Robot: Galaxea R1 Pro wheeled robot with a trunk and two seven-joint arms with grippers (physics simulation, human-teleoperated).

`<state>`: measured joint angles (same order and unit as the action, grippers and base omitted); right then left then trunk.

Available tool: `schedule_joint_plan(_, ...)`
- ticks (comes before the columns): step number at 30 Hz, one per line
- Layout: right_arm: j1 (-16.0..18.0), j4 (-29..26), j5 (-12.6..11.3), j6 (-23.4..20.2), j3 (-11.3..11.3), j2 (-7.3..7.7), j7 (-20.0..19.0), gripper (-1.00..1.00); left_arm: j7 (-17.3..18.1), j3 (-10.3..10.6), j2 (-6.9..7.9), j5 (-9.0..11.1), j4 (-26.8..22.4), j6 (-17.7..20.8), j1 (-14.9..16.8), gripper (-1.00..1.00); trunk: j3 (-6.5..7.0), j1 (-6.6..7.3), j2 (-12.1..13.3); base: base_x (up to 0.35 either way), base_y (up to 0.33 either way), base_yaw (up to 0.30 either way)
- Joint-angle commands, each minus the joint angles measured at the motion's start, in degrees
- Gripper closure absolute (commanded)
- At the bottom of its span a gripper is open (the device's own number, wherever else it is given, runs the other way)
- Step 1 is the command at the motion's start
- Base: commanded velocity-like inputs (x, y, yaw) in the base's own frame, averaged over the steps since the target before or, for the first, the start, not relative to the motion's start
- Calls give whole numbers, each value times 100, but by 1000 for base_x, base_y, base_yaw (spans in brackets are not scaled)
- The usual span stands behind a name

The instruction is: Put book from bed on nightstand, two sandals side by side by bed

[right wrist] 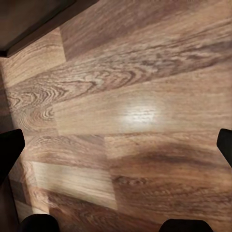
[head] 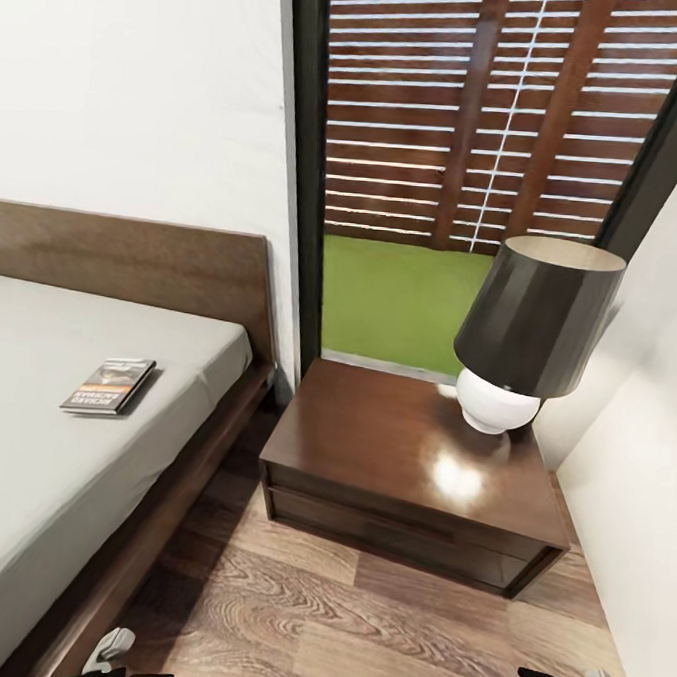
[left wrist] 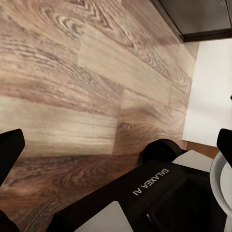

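The book (head: 108, 386), a thin dark paperback with an orange-red band, lies flat on the grey mattress of the bed (head: 39, 481), near its right edge and the headboard. Right of the bed stands the dark wooden nightstand (head: 373, 436), carrying a lamp (head: 535, 325) with a black shade and white base at its back right. My left gripper (left wrist: 117, 145) and right gripper (right wrist: 117, 145) hang low over the wood floor, both open with nothing between the fingers. Their tips just show at the bottom of the head view. The sandals are out of view.
A narrow strip of wood floor (head: 361, 620) runs between bed and nightstand. A white wall (head: 638, 517) closes in on the right. Behind the nightstand is a tall window facing a slatted fence (head: 472, 116). My black base (left wrist: 150, 188) shows under the left gripper.
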<state>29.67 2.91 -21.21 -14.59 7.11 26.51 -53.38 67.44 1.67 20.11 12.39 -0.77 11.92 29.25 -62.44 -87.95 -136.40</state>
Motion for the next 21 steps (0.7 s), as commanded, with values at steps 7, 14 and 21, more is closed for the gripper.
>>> schedule_joint_plan(7,11,17,1,-52,59,3,-21,-100,21,22,1,36,-2,61,2,-100,-5,1,-2,36,18,-1)
schedule_joint_plan(14,7,17,2,-52,59,3,-22,-100,22,25,1,36,-2,60,2,-100,-5,1,-2,88,63,0)
schedule_joint_plan(21,10,17,1,-52,59,2,-23,-100,23,21,1,36,-2,59,2,-100,-5,1,-2,107,76,0)
